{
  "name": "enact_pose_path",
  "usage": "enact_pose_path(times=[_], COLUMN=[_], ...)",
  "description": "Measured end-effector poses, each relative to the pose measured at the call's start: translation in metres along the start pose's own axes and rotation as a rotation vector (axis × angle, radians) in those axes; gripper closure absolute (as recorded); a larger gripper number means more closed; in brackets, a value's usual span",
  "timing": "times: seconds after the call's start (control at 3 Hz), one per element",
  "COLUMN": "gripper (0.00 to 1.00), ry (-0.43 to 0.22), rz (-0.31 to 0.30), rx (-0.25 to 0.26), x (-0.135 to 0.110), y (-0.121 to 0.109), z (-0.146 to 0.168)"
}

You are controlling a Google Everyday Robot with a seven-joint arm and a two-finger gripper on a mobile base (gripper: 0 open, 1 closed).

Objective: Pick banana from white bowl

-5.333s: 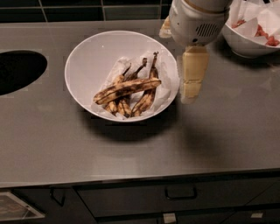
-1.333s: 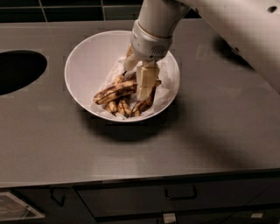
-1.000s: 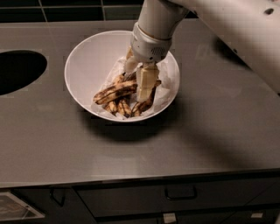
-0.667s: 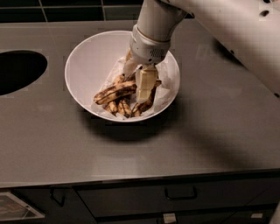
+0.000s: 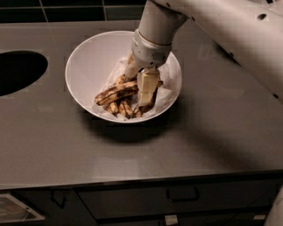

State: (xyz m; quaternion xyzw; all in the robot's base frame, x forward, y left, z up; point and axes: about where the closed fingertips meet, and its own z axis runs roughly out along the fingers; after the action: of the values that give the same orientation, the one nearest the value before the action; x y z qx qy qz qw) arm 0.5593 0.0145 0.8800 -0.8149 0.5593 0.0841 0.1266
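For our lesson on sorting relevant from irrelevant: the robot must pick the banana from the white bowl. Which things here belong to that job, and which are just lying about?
Job: banana; white bowl; gripper, down in the bowl at the bananas.
Lying about: shorter blackened bananas; crumpled paper; dark round counter opening; drawer handle.

Dim grey worktop (image 5: 212, 132); dark round hole (image 5: 17, 73) at 9 o'clock; dark wall tiles (image 5: 70, 13) along 12 o'clock. Drawer front (image 5: 132, 202) with handle (image 5: 181, 194) at 6 o'clock; the claw (image 5: 140, 83) hangs just 12 o'clock of centre.
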Motion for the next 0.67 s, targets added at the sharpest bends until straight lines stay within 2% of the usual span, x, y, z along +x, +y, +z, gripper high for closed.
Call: enact_pose_path(times=[0.67], gripper=[0.73], ry=[-0.002], rz=[-0.003], rx=[-0.012], x=[0.0008], y=[-0.0001], z=[0.0040])
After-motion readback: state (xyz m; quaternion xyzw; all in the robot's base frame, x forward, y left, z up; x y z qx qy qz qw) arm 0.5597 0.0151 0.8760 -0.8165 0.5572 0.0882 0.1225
